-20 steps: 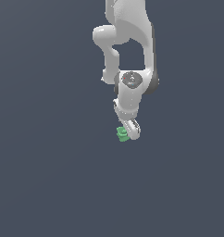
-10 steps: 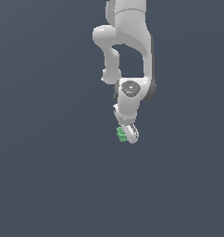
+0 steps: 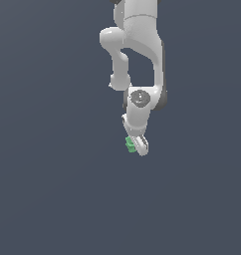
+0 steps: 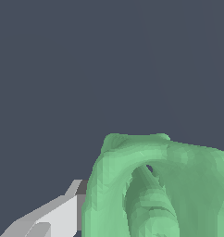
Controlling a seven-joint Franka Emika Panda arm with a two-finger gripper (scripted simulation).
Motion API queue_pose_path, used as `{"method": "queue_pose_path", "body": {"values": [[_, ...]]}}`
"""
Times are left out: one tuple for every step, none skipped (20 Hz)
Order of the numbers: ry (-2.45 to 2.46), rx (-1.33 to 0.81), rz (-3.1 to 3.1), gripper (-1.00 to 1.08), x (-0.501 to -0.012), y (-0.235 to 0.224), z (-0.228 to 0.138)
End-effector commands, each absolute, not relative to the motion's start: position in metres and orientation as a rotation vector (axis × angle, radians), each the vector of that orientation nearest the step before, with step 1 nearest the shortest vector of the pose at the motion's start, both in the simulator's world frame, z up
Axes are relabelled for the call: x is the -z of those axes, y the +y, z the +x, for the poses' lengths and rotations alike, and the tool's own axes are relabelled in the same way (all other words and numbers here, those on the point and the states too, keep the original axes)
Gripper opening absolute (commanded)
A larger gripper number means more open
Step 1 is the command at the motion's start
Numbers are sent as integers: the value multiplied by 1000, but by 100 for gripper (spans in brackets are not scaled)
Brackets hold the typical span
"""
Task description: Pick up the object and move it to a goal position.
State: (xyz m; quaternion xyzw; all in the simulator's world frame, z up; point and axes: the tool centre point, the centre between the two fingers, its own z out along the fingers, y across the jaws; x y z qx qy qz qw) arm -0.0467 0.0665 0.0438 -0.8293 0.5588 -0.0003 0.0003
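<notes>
The object [image 3: 130, 145] is a small bright green knobbly piece at the tip of the white arm, near the middle of the exterior view. My gripper [image 3: 136, 145] is shut on it; the green piece sticks out on the exterior view's left of the fingers. In the wrist view the object [image 4: 155, 185] is very close and fills much of the picture, with one light grey finger [image 4: 53, 217] showing beside it. The other finger is hidden behind the object.
The white arm [image 3: 137, 45] hangs down from the upper edge of the exterior view. A plain dark grey-blue surface [image 3: 53, 189] lies all around, with nothing else on it in view.
The wrist joint has sunk lower in the exterior view and the hand has tilted a little. The green object has stayed almost in place, now held.
</notes>
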Motion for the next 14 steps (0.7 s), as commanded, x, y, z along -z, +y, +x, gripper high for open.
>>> {"method": "queue_pose_path", "body": {"values": [[1755, 0, -2606, -100, -43, 66, -47], [1755, 0, -2606, -100, -43, 66, -47], [1755, 0, -2606, -100, -43, 66, -47], [1755, 0, -2606, -100, -43, 66, -47], [1755, 0, -2606, -100, -43, 66, -47], [1755, 1, -2605, -100, -44, 67, -47], [1755, 1, -2605, -100, -44, 66, -47], [1755, 1, -2605, -100, -45, 66, -47], [1755, 1, -2605, -100, -45, 65, -48], [1755, 1, -2605, -100, -47, 63, -48], [1755, 1, -2605, -100, -48, 61, -49], [1755, 1, -2605, -100, -50, 59, -50], [1755, 1, -2605, -100, -53, 56, -52], [1755, 0, -2604, -100, -56, 53, -53]]}}
